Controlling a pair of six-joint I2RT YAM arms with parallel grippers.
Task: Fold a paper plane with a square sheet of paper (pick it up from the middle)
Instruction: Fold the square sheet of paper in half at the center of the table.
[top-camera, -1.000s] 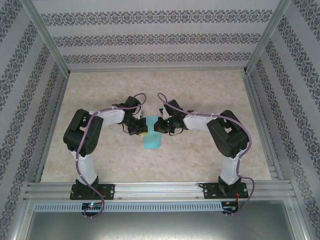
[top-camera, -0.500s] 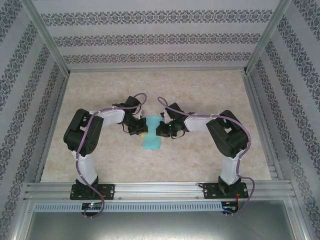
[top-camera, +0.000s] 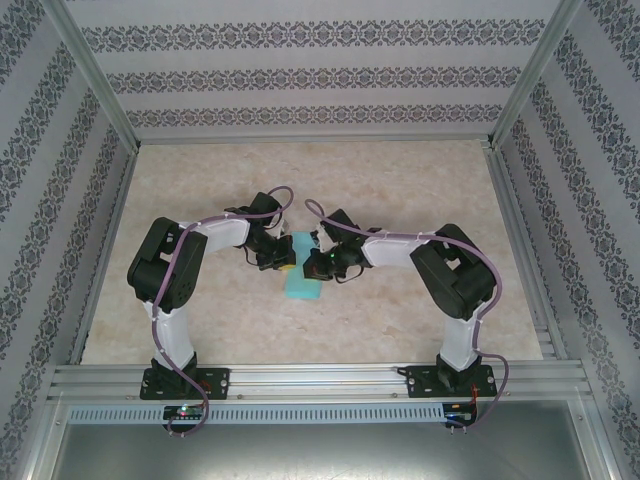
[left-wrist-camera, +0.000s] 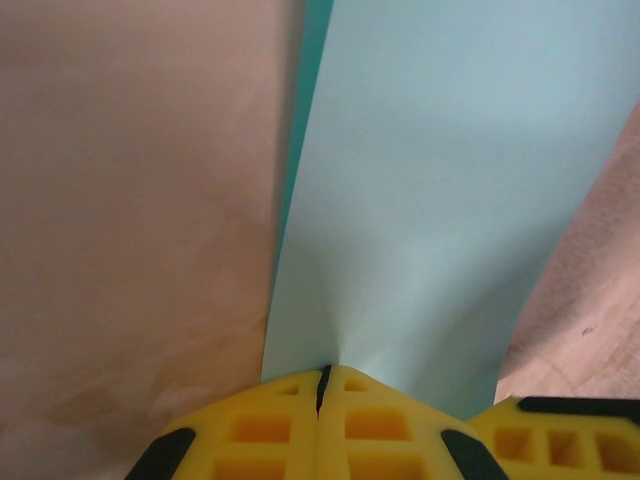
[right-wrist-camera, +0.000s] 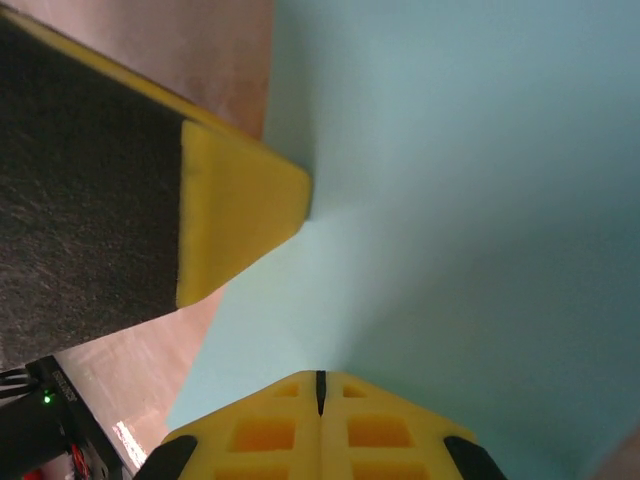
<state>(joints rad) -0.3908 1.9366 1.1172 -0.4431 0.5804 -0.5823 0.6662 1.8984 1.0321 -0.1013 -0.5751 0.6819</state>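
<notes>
Left gripper (top-camera: 280, 256) is closed, its yellow fingertips meeting in a tight seam right on the turquoise sheet of paper (top-camera: 303, 285). In the left wrist view faint wrinkles fan out from that seam, so the tips bear on the paper. I cannot tell whether a layer is nipped between them.

Right gripper (top-camera: 318, 263) is closed as well, with its tips down on the same sheet from the opposite side. In the right wrist view one finger of the left gripper sits just beside it.

The sheet lies folded into a narrow strip near the middle of the tabletop (top-camera: 420, 190), running from far to near between the two wrists. A darker under-layer shows along its left edge.

Most likely one tool pins the strip while the other presses a crease flat; thin paper would slide or spring open without such a hold.

The strip sits well apart from every edge of the tabletop, with bare marble-patterned surface on all sides, so either arm has room to draw back outward. The tight spot is between the grippers themselves, which sit close over the paper. An inward sweep risks a knock or a buckled fold.
</notes>
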